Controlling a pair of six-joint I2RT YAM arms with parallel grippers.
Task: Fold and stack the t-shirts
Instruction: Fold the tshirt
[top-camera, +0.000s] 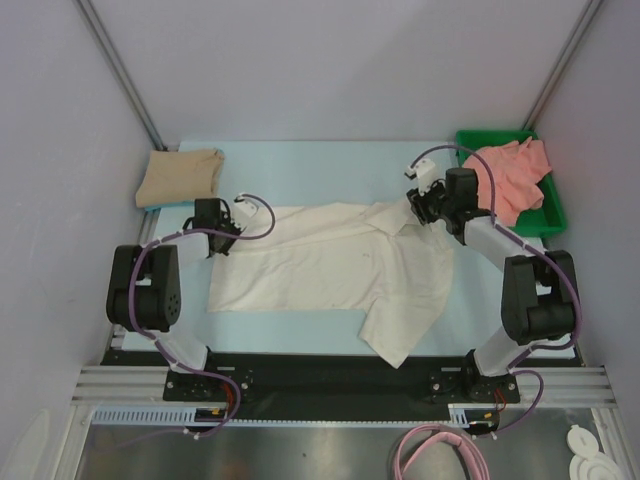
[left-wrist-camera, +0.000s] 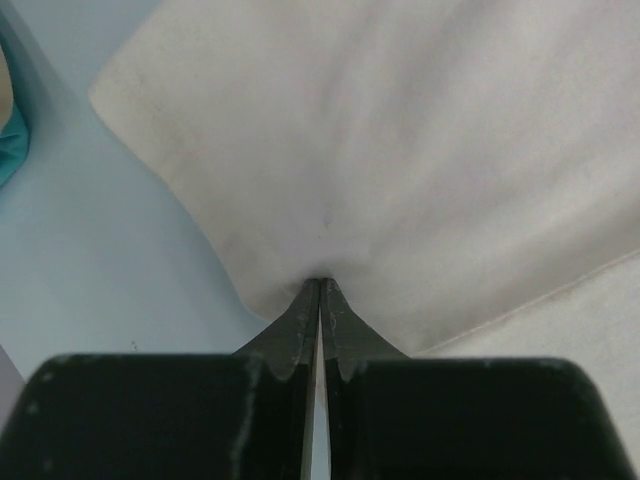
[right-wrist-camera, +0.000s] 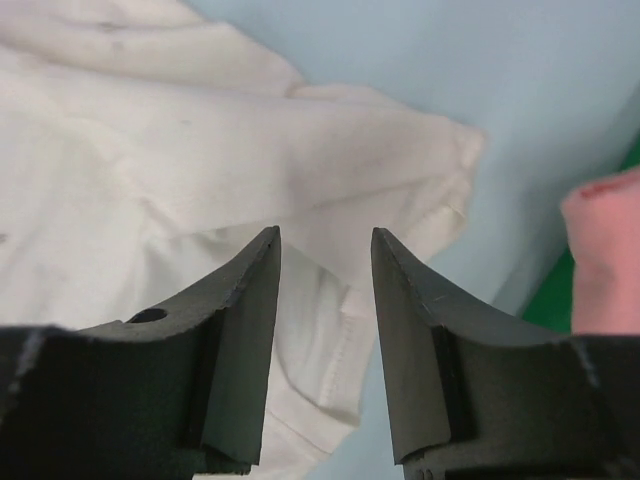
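Far left: tan shirt (top-camera: 180, 177), folded into a compact pad and parked off the work area, probably the start of the stack.

Left gripper (top-camera: 232, 222) (left-wrist-camera: 320, 290): jaws closed tight on the far-left edge of the cream shirt (top-camera: 330, 270). The cloth puckers into the tips. The pinch reads as an anchor, or a corner taken up for a fold.

Centre of the table (top-camera: 300, 165): cream shirt spread out, long axis running left to right. Straight edge at left, likely the hem, so the shoulders point right. Left half flat, right half rumpled, one sleeve trailing near-right.

Right gripper (top-camera: 425, 205) (right-wrist-camera: 325, 240): jaws moderately parted and holding nothing, poised just over the shirt's far-right sleeve cuff.

Far right: pink shirt (top-camera: 515, 175) heaped unfolded in the green tray (top-camera: 552, 215), likely awaiting its turn.
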